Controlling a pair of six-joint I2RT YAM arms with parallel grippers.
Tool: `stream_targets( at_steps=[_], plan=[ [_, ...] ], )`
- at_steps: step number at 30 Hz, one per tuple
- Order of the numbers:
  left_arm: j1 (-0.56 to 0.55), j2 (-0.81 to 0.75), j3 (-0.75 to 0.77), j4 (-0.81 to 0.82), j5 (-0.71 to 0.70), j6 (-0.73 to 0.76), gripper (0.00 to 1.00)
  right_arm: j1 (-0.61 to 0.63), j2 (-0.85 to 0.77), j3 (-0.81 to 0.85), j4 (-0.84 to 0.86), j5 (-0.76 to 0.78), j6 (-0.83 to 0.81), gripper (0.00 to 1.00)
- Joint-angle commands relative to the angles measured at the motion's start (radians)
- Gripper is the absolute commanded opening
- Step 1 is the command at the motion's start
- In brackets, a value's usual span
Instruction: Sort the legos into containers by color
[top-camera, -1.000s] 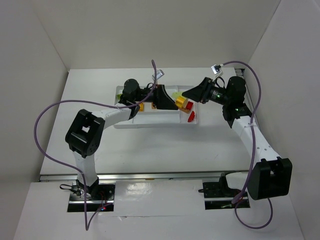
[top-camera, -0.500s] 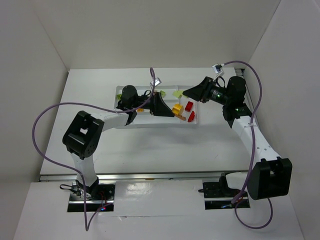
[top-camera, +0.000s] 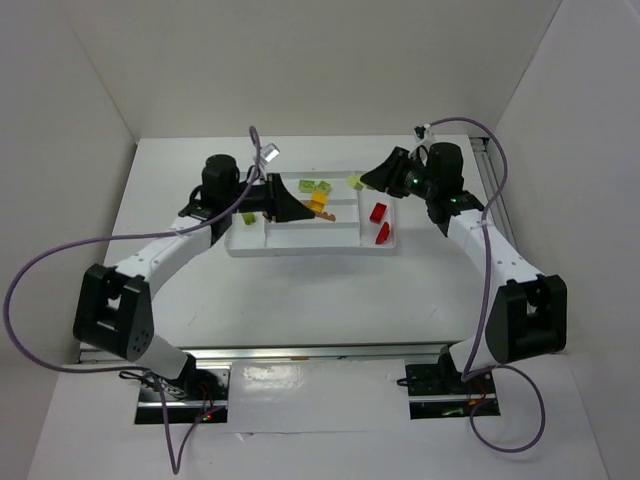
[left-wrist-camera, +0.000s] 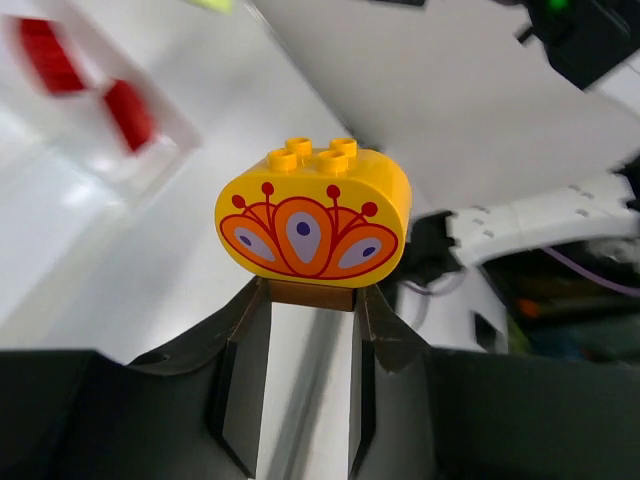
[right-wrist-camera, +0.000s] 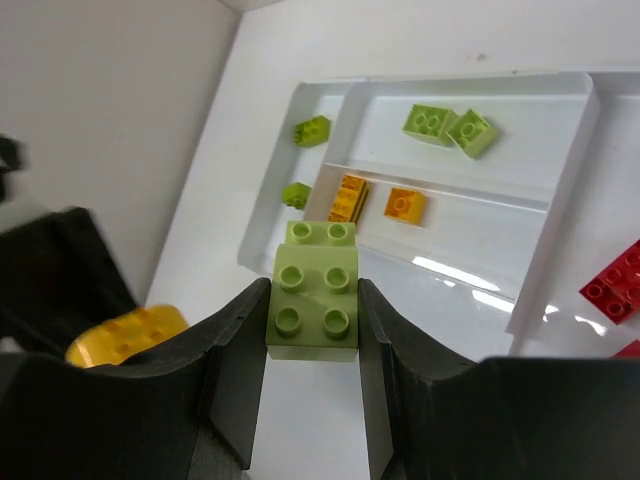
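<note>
Right wrist view: a lime brick (right-wrist-camera: 312, 290) is clamped in the right fingers (right-wrist-camera: 235, 365), with the green-brick compartment (right-wrist-camera: 530, 140) lying ahead and rightward, while a yellow rounded brick (left-wrist-camera: 312, 220) is held by the left fingers (left-wrist-camera: 240, 385).

My top camera sits high behind my bases, looking down and forward over the whole desk (top-camera: 300, 300), with the white tray (top-camera: 310, 243) small at its middle. My left wrist camera looks out along my left jaws from above the tray's left half toward its right end. It is tilted, and so near that the yellow brick (left-wrist-camera: 312, 225) fills its middle. My right wrist camera looks the opposite way along my right jaws, from above the tray's right end, past the green brick (right-wrist-camera: 312, 300) and down across the compartments. All three share the tray's red bricks (top-camera: 378, 212).
</note>
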Motion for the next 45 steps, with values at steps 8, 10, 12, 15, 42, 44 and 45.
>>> stream_targets(
  at_steps=[8, 10, 12, 15, 42, 44, 45],
  plan=[
    [0.095, -0.172, 0.155, -0.688, -0.474, 0.341, 0.0, 0.102, 0.035, 0.076, -0.162, 0.277, -0.124, 0.09],
    [0.095, -0.173, 0.145, -0.706, -0.474, 0.341, 0.0, 0.102, -0.009, 0.045, -0.212, 0.3, -0.144, 0.09],
    [0.095, -0.182, 0.115, -0.718, -0.474, 0.341, 0.0, 0.102, -0.058, 0.005, -0.256, 0.336, -0.144, 0.09],
    [0.052, -0.17, 0.096, -0.743, -0.489, 0.364, 0.0, 0.102, -0.129, -0.064, -0.307, 0.361, -0.154, 0.09],
    [-0.319, 0.193, 0.067, -0.698, -0.62, 0.295, 0.66, 0.102, -0.211, -0.125, -0.35, 0.438, -0.164, 0.09],
    [-0.319, 0.176, 0.067, -0.721, -0.63, 0.295, 0.88, 0.102, -0.211, -0.125, -0.35, 0.438, -0.164, 0.09],
    [-0.319, 0.154, 0.078, -0.732, -0.644, 0.307, 0.91, 0.102, -0.211, -0.125, -0.35, 0.438, -0.164, 0.09]
  ],
)
